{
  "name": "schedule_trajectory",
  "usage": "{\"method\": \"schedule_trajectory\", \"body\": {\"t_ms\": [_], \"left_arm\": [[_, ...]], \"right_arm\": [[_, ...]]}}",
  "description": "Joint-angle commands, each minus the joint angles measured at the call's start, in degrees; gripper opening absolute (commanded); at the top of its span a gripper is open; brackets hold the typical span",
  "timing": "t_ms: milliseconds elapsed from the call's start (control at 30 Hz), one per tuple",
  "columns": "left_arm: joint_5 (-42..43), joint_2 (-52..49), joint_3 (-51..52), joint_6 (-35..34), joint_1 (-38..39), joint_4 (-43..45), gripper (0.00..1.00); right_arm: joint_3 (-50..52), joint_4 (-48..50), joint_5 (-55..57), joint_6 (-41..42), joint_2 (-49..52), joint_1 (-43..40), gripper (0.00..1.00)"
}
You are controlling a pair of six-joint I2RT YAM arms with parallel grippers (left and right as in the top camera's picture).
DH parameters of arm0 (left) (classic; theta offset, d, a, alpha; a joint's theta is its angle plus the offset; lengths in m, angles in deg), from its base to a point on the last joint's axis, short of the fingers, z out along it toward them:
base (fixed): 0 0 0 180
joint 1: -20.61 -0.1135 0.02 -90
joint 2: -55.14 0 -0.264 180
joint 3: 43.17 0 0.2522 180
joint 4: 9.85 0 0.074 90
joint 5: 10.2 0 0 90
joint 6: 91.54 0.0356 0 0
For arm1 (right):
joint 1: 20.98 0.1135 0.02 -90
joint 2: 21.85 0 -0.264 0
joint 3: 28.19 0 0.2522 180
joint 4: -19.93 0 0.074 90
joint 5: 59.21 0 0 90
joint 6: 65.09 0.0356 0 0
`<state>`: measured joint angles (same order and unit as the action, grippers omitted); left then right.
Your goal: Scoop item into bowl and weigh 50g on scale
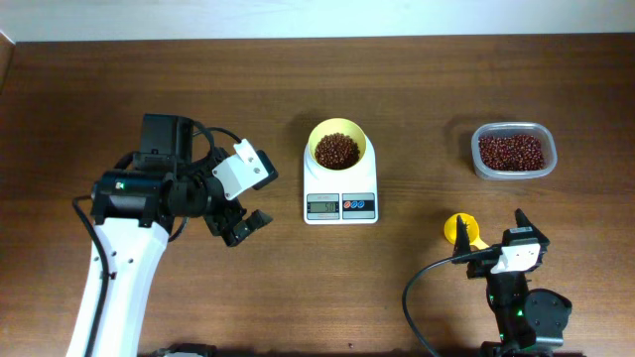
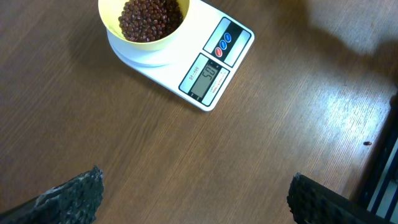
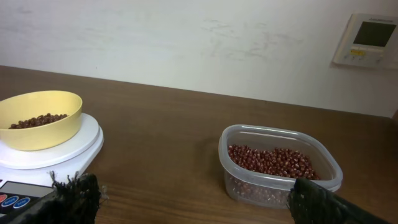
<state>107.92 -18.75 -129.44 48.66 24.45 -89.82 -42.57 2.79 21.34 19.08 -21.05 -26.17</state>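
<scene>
The pale-yellow bowl [image 1: 358, 137] stands on the white scale [image 1: 340, 198] at the table's middle, with a heap of red-brown beans [image 1: 337, 150] inside. The left wrist view shows the same bowl [image 2: 111, 28], its beans [image 2: 151, 17] and the scale [image 2: 205, 68] with its display lit. My left gripper [image 1: 241, 226] hovers left of the scale, open and empty [image 2: 196, 180]. My right gripper [image 1: 493, 236] hovers at the front right, also open and empty [image 3: 193, 186]. It faces the clear container of beans.
A clear plastic container [image 1: 513, 151] of more beans [image 3: 267, 158] stands at the back right. A yellow scoop [image 1: 459, 230] lies on the table just left of my right gripper. A black cable [image 1: 412, 297] loops near the front edge.
</scene>
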Motion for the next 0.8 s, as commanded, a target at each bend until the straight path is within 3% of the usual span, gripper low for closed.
{"method": "schedule_trajectory", "body": {"t_ms": [0, 600, 767], "left_arm": [[1.0, -0.2, -0.5, 1.1, -0.1, 0.1, 0.99], [1.0, -0.2, -0.5, 1.0, -0.1, -0.6, 0.99], [0.0, 0.2, -0.5, -11.8, -1.2, -5.3, 0.99]], "right_arm": [[0.3, -0.5, 0.9, 0.3, -0.2, 0.3, 0.99], [0.3, -0.5, 0.9, 0.3, -0.2, 0.3, 0.99], [0.3, -0.5, 0.9, 0.3, -0.2, 0.3, 0.99]]}}
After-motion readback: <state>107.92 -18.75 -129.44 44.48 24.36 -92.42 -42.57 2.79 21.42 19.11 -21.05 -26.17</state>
